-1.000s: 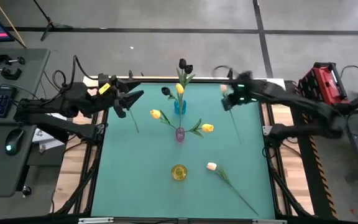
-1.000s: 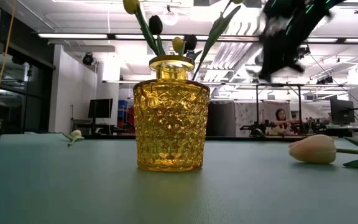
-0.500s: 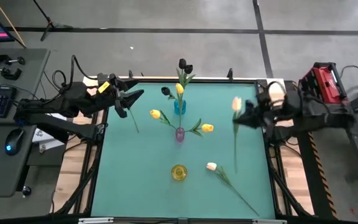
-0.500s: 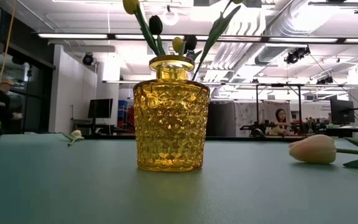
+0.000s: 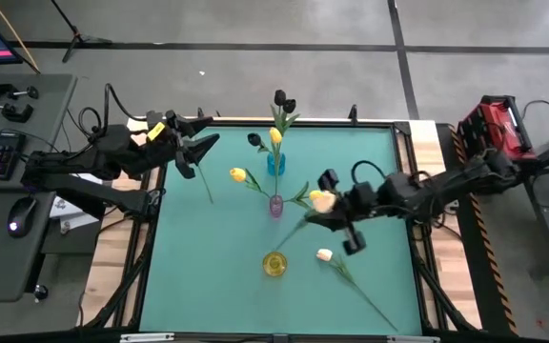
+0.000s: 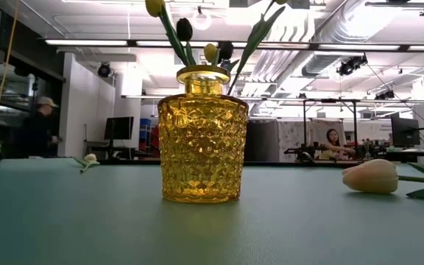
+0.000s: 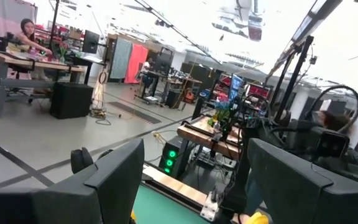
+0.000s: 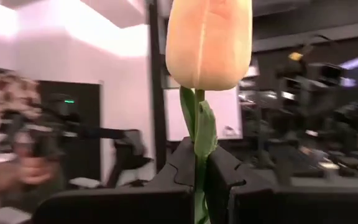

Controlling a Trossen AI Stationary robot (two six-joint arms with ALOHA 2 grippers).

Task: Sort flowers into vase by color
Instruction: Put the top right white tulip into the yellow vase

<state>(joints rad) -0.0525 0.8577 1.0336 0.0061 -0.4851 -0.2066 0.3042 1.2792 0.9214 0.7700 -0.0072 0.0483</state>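
Right end effector (image 5: pixel 336 214) is out over the middle of the green worktop (image 5: pixel 208 276), fingers clamped on the stem of a peach tulip (image 8: pixel 209 40), its bud beside the purple vase (image 5: pixel 275 205). Another peach tulip (image 5: pixel 324 254) lies flat near the yellow vase (image 6: pixel 202 136). Left end effector (image 5: pixel 201 152) waits at the far left corner, fingers apart.

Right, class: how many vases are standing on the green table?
3, in a row down the middle: a blue glass vase farthest back, a small purple glass vase in the centre, and a yellow faceted glass vase nearest the front.
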